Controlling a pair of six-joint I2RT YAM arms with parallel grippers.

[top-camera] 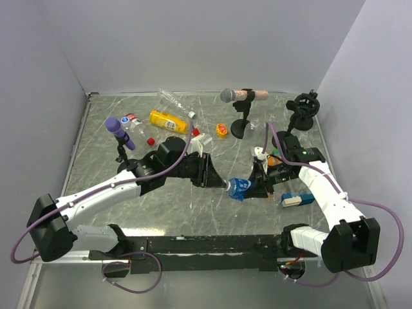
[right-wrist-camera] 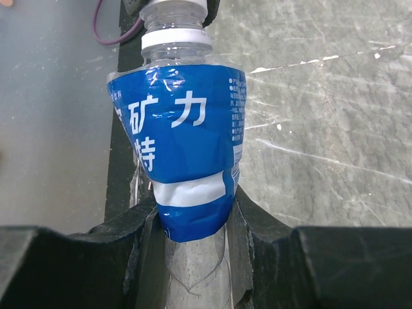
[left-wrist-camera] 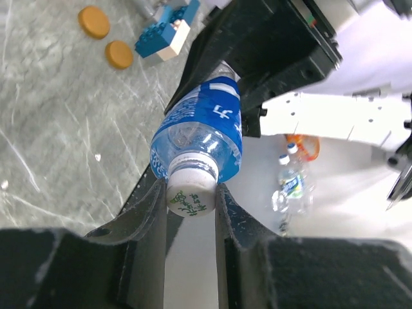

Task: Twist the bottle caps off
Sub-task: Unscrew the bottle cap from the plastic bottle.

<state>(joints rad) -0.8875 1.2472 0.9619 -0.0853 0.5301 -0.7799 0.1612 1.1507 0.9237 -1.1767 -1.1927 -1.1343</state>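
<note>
Mid-frame, the left pincer [left-wrist-camera: 190, 188] is clamping the white cap [left-wrist-camera: 190, 201]. The right pincer [right-wrist-camera: 194, 205] is squeezing the blue-labelled bottle [right-wrist-camera: 180, 129].

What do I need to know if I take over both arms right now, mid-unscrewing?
Left gripper: jaws shut on the white cap of the blue-label bottle.
Right gripper: jaws shut on that bottle's body, held between the arms.
Done: two orange caps lie loose on the table.
Left: this cap is still on; the yellow bottle and others at the far left need checking.
</note>
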